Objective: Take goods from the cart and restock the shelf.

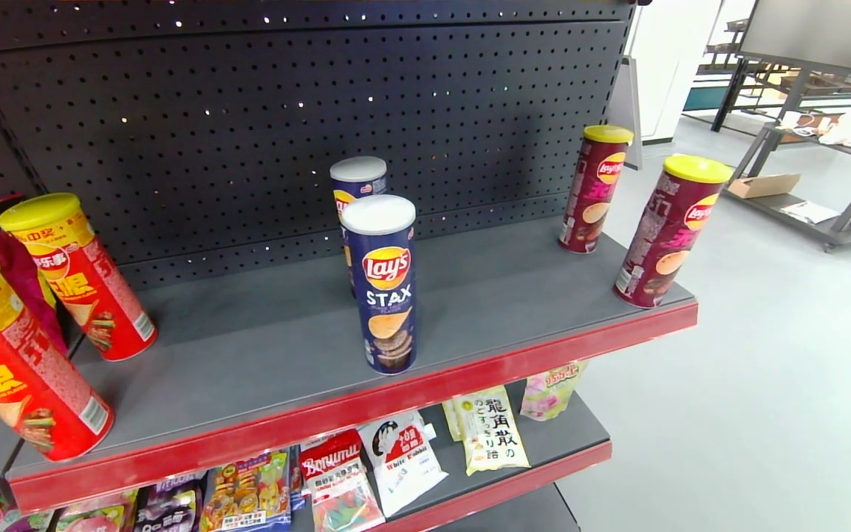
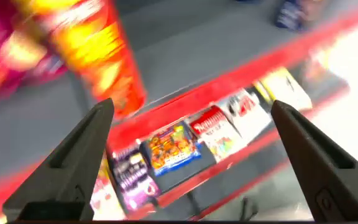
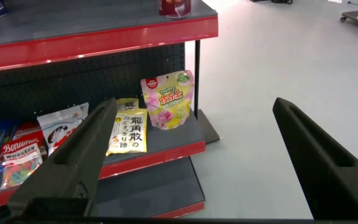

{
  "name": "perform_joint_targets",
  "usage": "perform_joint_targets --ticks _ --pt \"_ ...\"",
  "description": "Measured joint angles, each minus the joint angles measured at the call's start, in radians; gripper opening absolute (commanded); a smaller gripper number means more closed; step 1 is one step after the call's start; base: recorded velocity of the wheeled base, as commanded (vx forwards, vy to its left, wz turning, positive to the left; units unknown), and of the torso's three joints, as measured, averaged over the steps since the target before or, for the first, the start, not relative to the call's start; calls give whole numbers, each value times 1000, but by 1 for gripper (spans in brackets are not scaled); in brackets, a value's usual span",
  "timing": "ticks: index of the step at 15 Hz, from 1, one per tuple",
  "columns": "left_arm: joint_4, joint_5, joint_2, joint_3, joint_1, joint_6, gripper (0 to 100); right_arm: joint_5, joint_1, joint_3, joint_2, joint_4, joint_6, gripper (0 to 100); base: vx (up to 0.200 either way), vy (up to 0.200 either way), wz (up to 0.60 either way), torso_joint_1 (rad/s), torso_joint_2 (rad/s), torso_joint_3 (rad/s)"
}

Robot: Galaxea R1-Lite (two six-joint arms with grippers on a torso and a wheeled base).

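Both spread empty: left tool (image 2: 191, 104) facing red can (image 2: 104, 56), right tool (image 3: 194, 101) facing lower shelf (image 3: 154, 154).

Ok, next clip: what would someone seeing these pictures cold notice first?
Tall chip cans stand in pairs on the upper shelf: two red cans at the left, two blue cans in the middle, two maroon cans at the right end. Bright snack bags lie on the lower shelf beneath. The left gripper and right gripper are both open and hold nothing.

Left gripper (image 2: 192, 104) and right gripper (image 3: 194, 102) have black, tapering fingers (image 2: 73, 162) (wedge-like).
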Motion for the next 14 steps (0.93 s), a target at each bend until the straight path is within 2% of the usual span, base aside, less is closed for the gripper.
perform_joint_targets --ticks 1,2,5,6,8,14 --pt "4 31 -33 15 22 -35 100 0 0 0 0 0 0 100 0 0 0 0 0 0" --pt "7 46 -55 28 66 -46 100 0 0 1 0 0 0 100 0 0 0 0 0 0" --pt "11 64 -94 61 185 -50 100 10 0 1 0 0 -3 100 0 0 0 0 0 0" --pt "11 65 -114 77 205 -50 100 17 0 1 0 0 -3 100 0 0 0 0 0 0" --pt "20 65 -181 123 227 -48 100 16 0 1 0 0 -2 100 0 0 0 0 0 0" --pt "42 55 -273 167 235 -44 100 15 0 0 0 0 -3 100 0 0 600 10 2 3"
